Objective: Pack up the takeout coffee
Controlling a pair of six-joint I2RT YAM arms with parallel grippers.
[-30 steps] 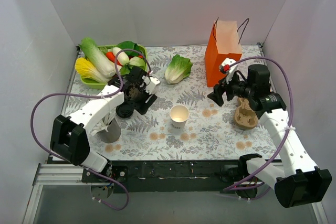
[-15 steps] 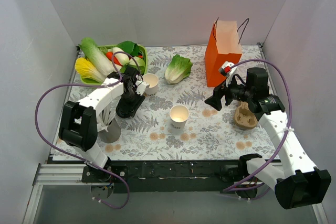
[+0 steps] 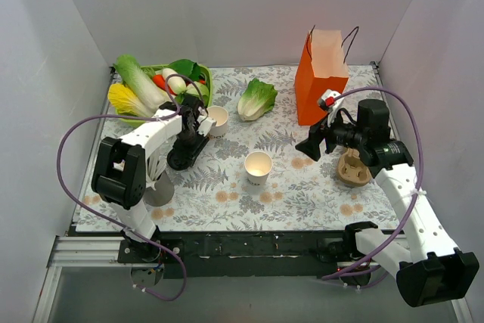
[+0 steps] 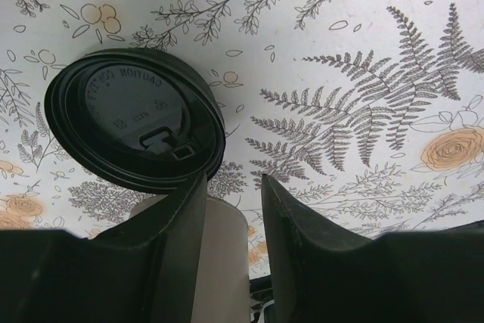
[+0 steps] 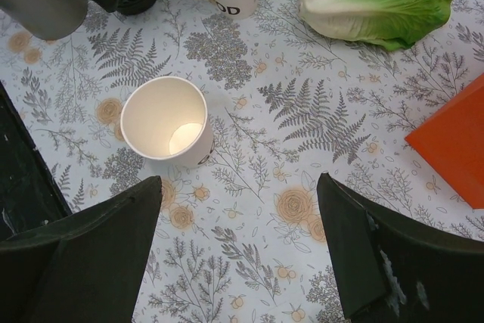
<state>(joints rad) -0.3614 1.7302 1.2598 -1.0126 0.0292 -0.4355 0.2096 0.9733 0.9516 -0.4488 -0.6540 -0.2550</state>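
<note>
No takeout coffee with its lid on is in view. A loose black lid [image 4: 136, 126] lies flat on the patterned table, also seen from above [image 3: 178, 161]. My left gripper [image 4: 233, 178] hangs just over it. Its jaws stand a narrow gap apart, and the left fingertip [image 4: 198, 187] sits at the lid's rim with nothing between the fingers. One bare-rimmed white cup [image 3: 258, 166] stands mid-table and a second cup [image 3: 218, 119] stands farther back. The orange paper bag [image 3: 321, 85] stands at the back right. My right gripper [image 3: 308, 145] hovers wide open over the table [image 5: 238, 181], right of the middle cup [image 5: 165, 120].
A green tray [image 3: 128, 117] of vegetables sits at the back left, with a lettuce [image 3: 257, 98] beside it. A grey cylinder [image 3: 159, 188] stands near the left arm. A brown pulp cup carrier [image 3: 354, 169] lies under the right arm. White walls close in three sides.
The left gripper swung off the back cup, uncovering it, came down over the black lid, and its jaws narrowed. The right gripper shifted slightly and stayed open.
</note>
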